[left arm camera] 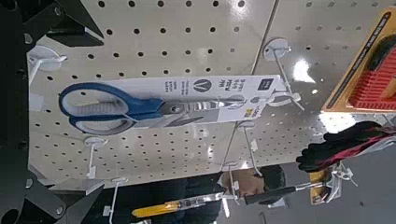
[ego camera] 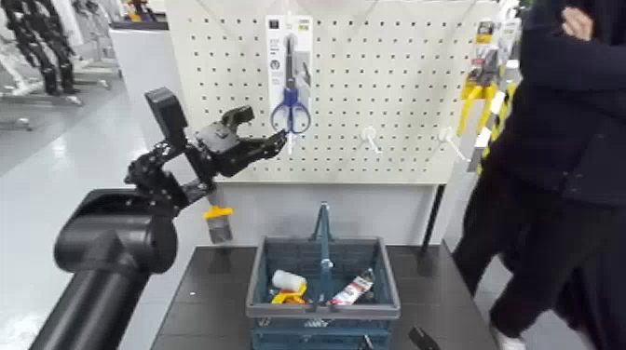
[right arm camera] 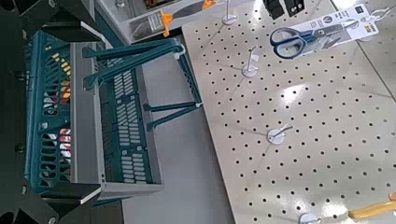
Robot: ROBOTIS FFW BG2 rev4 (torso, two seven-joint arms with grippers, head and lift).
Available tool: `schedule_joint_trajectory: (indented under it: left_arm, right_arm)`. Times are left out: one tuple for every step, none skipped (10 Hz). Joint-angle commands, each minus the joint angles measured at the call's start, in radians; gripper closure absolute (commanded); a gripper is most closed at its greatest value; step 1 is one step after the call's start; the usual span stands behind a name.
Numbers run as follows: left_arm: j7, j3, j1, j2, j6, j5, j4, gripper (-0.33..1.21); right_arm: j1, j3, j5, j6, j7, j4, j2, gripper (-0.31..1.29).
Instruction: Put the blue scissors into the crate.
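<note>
Left gripper is held open and empty beside the blue scissors, which could be dropped or snagged if the card is pulled off-axis from its hook; right gripper is parked by crate.

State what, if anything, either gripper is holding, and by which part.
Nothing is held: the left gripper is open beside the hanging blue scissors; the right gripper is open by the crate.
</note>
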Motion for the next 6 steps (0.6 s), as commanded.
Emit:
schedule_joint_trajectory:
  left_arm:
    - [-0.002, -0.023, -0.061, 0.0, -0.038, 0.003, 0.067, 0.23]
    - [-0.009, -0.034, -0.088, 0.002, -0.048, 0.004, 0.1, 0.23]
    - [-0.027, -0.054, -0.122, 0.003, -0.066, 0.006, 0.139, 0.23]
    - [-0.032, -0.06, -0.147, 0.0, -0.074, 0.008, 0.164, 0.24]
    - [-0.047, -0.064, -0.174, -0.001, -0.087, 0.006, 0.201, 0.26]
    - [-0.05, -0.066, -0.199, -0.004, -0.095, 0.004, 0.221, 0.27]
  right_arm:
    - [-0.003, 0.001, -0.002, 0.001, 0.006, 0.003, 0.003, 0.16]
    - [-0.003, 0.002, -0.003, 0.001, 0.008, 0.003, 0.005, 0.16]
    - [-0.005, 0.001, -0.003, 0.001, 0.009, 0.003, 0.003, 0.16]
    - [-0.005, 0.002, -0.003, 0.001, 0.011, 0.003, 0.003, 0.16]
    - [-0.005, 0.002, -0.003, 0.001, 0.011, 0.003, 0.003, 0.16]
    - [-0.006, 0.002, -0.003, 0.001, 0.012, 0.003, 0.003, 0.16]
